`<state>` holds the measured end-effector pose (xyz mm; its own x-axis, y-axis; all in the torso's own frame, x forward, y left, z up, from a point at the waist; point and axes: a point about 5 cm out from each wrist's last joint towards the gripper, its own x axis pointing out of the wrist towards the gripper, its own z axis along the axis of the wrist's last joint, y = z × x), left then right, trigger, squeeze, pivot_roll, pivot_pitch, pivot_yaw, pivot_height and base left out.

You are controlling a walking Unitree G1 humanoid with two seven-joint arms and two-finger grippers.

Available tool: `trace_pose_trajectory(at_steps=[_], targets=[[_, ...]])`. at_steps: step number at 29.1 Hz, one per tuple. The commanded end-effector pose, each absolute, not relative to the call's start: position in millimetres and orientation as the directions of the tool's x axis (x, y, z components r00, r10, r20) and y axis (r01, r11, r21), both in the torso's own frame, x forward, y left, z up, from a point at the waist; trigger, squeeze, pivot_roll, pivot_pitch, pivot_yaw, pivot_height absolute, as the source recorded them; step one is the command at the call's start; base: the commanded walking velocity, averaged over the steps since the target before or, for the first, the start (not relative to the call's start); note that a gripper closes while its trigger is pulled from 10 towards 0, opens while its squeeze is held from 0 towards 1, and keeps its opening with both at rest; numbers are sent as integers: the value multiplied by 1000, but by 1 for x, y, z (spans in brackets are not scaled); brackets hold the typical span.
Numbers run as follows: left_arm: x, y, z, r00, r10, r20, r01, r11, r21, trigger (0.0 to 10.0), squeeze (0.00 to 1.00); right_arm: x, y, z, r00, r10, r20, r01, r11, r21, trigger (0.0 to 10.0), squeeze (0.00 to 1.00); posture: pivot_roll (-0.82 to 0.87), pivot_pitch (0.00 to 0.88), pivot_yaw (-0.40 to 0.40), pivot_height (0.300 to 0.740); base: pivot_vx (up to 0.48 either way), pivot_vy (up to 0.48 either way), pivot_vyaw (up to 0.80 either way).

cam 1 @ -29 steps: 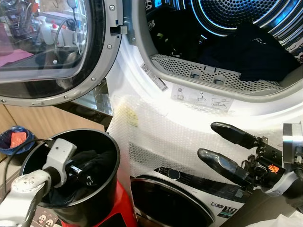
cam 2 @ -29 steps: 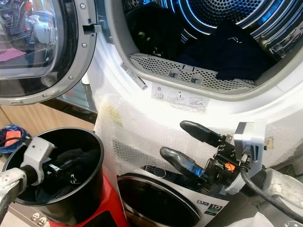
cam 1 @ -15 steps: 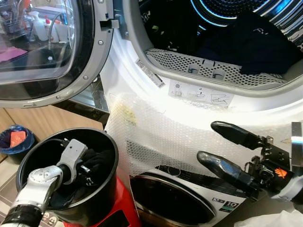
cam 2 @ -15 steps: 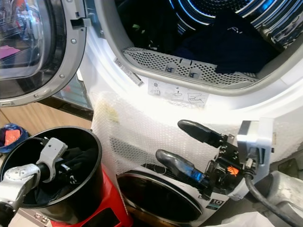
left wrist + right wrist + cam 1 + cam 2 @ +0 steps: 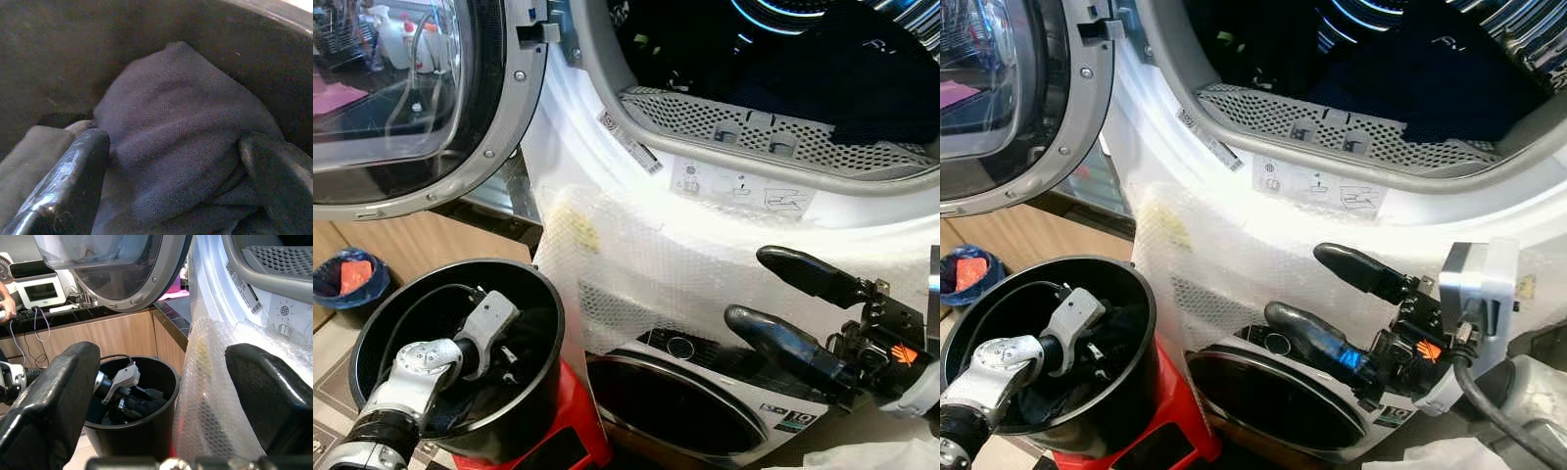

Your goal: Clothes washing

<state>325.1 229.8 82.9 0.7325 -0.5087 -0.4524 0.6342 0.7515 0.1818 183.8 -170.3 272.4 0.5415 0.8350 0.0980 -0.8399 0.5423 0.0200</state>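
Risked a shallow pinch slipping off the cloth (image 5: 186, 142) deep in the bucket (image 5: 543, 392), left gripper (image 5: 176, 161) spread wide around it, right gripper (image 5: 781, 299) wide, idle by the washer (image 5: 636, 166).

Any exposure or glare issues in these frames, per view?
Left eye view: bubble wrap on the machine front blows out white; drum interior nearly black. Left wrist view: dim, dark garment low-contrast, fingers soft. Right wrist view: evenly lit, near fingers blurred.
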Motion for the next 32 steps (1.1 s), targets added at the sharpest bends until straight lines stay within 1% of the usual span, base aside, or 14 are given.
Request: trace_pose_trajectory(at_steps=[1, 2, 3, 4, 5, 7, 8, 9, 12, 18, 26, 31, 32], targets=[[316, 224, 69, 671, -549, -498, 693, 703, 159, 10000, 0, 177, -168, 278, 529, 842, 109, -846, 533, -13, 10000, 0, -159, 253, -27, 740, 0, 0, 0], [315, 224, 69, 662, -562, -496, 705, 691, 159, 8275, 0, 177, -168, 278, 528, 842, 110, -846, 533, -13, 10000, 0, -159, 252, -28, 740, 0, 0, 0], [313, 223, 69, 658, -574, -488, 715, 680, 165, 5490, 0, 178, -168, 279, 528, 841, 114, -846, 533, -13, 10000, 0, -160, 254, -29, 740, 0, 0, 0], [312, 224, 68, 659, -572, -488, 711, 685, 159, 4745, 0, 178, -168, 279, 528, 842, 115, -846, 532, -14, 10000, 0, -159, 253, -31, 740, 0, 0, 0], [309, 225, 66, 644, -588, -489, 720, 681, 130, 0, 0, 177, -167, 280, 524, 844, 115, -848, 529, -13, 10000, 0, -158, 252, -33, 740, 0, 0, 0], [307, 226, 64, 638, -590, -495, 726, 676, 129, 0, 0, 177, -167, 280, 524, 844, 115, -848, 529, -14, 10000, 0, -159, 252, -34, 740, 0, 0, 0], [303, 227, 60, 618, -601, -508, 733, 674, 93, 0, 0, 177, -167, 280, 523, 845, 114, -849, 528, -13, 10000, 0, -158, 251, -35, 740, 0, 0, 0], [302, 227, 59, 613, -603, -510, 735, 673, 87, 0, 0, 177, -167, 281, 522, 845, 114, -850, 527, -13, 10000, 0, -158, 250, -39, 740, 0, 0, 0], [300, 229, 57, 620, -599, -506, 735, 669, 109, 0, 0, 178, -167, 283, 520, 846, 116, -851, 525, -15, 10000, 0, -157, 245, -42, 740, 0, 0, 0], [293, 232, 54, 606, -609, -511, 742, 664, 89, 0, 0, 178, -167, 284, 515, 850, 116, -854, 519, -15, 10000, 0, -153, 238, -49, 740, 0, 0, 0], [287, 239, 52, 615, -594, -519, 733, 672, 99, 0, 0, 180, -168, 287, 509, 853, 117, -858, 514, -19, 10000, 0, -145, 231, -54, 740, 0, 0, 0], [279, 248, 51, 610, -583, -536, 736, 667, 113, 0, 0, 181, -168, 287, 509, 853, 114, -857, 514, -23, 10000, 0, -132, 228, -55, 740, 0, 0, 0], [275, 253, 53, 616, -573, -540, 731, 671, 122, 0, 0, 181, -168, 288, 508, 854, 117, -858, 513, -25, 10000, 0, -130, 227, -55, 740, 0, 0, 0]])
